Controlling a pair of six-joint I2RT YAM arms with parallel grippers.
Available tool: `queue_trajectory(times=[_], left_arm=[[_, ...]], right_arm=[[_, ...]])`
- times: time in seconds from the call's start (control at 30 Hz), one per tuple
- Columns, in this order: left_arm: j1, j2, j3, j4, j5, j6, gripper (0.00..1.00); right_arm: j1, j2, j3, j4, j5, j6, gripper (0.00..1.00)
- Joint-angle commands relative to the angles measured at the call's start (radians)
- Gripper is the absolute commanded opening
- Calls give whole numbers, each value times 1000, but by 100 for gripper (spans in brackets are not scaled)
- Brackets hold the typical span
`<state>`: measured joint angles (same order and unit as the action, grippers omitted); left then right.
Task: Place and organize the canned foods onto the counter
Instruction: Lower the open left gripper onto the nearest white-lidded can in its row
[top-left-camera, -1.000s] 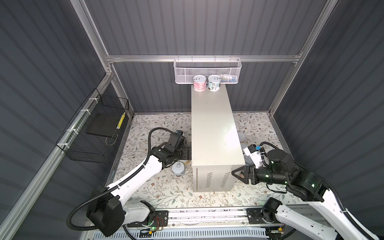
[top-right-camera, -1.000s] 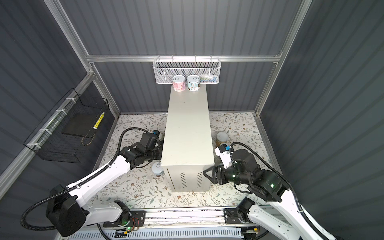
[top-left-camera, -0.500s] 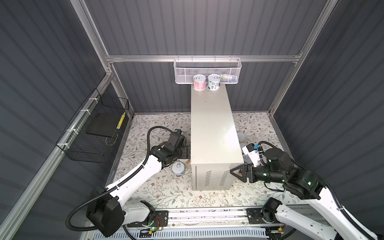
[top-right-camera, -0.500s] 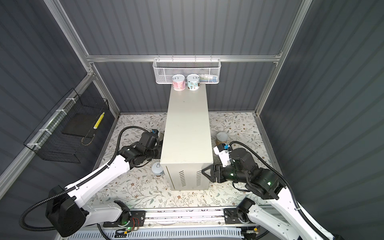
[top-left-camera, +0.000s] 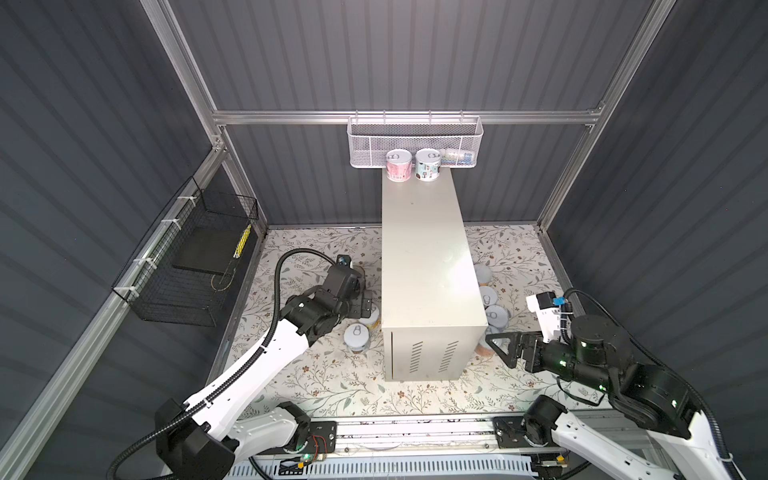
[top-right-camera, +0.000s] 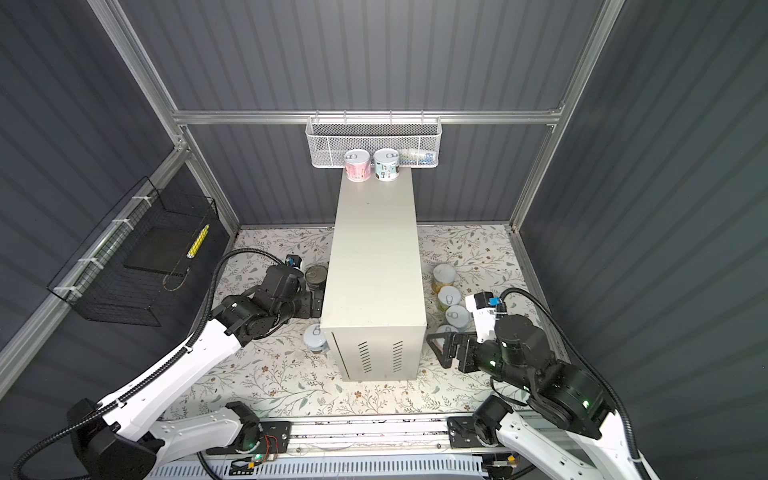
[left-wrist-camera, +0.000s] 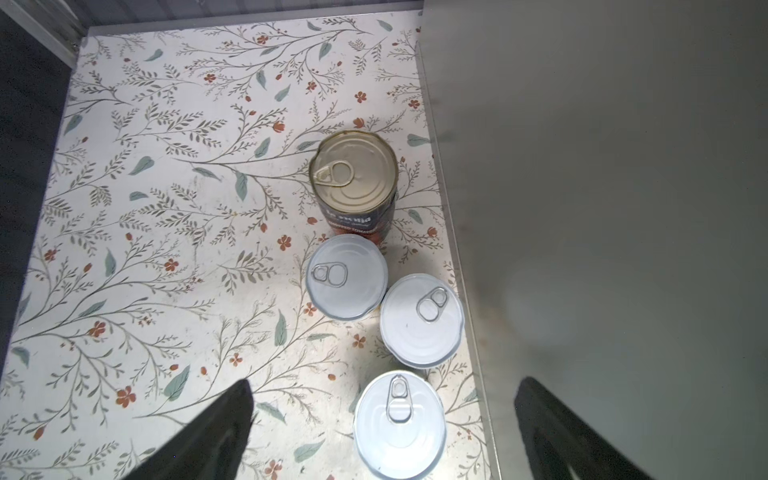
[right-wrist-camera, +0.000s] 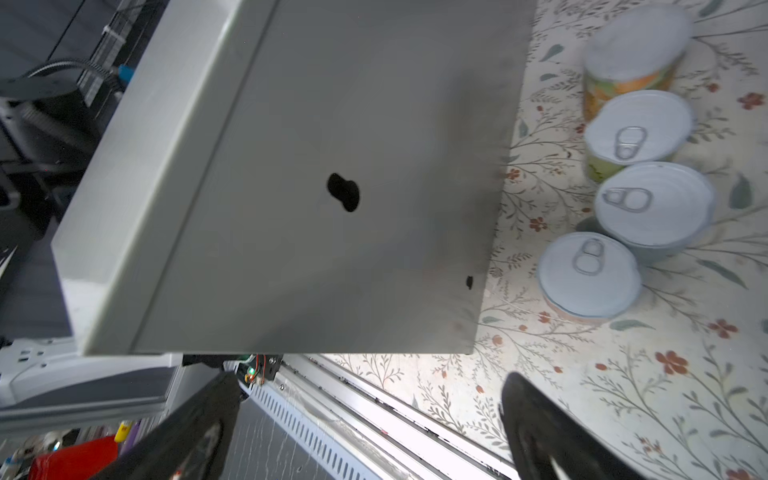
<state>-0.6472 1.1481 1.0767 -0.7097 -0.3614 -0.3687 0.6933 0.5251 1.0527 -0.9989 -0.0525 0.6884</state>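
Currently the left end effector (left-wrist-camera: 384, 382) is hanging wide and empty over a tin (left-wrist-camera: 399, 424) beside the desk (left-wrist-camera: 602, 208). The right end effector (right-wrist-camera: 370, 376) is gaping wide, gripping nothing

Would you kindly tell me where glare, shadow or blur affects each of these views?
In a top view, a bright glare patch lies on the counter top near its right edge; in the left wrist view, the tomato can lid is sharp, the counter's side in dull shadow; in the right wrist view, the orange-labelled can is smeared, its lid detail lost.
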Motion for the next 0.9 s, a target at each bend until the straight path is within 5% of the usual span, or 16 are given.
queue_trajectory(times=[0.0,0.33,0.57,0.87], left_arm=[[-2,12,17,-128,-5,-36,99],[-2,-71,-162,-124,44,-161,100],[-3,-35,-258,-10,134,-204,100],[-3,-10,-315,108,220,-198,100]], right_arm=[[-4,-35,-4,-88,166,90,99],[-5,-117,-100,-89,446,169,99],[-9,128,-65,-114,388,116,99],[-68,169,-84,-22,325,48,99]])
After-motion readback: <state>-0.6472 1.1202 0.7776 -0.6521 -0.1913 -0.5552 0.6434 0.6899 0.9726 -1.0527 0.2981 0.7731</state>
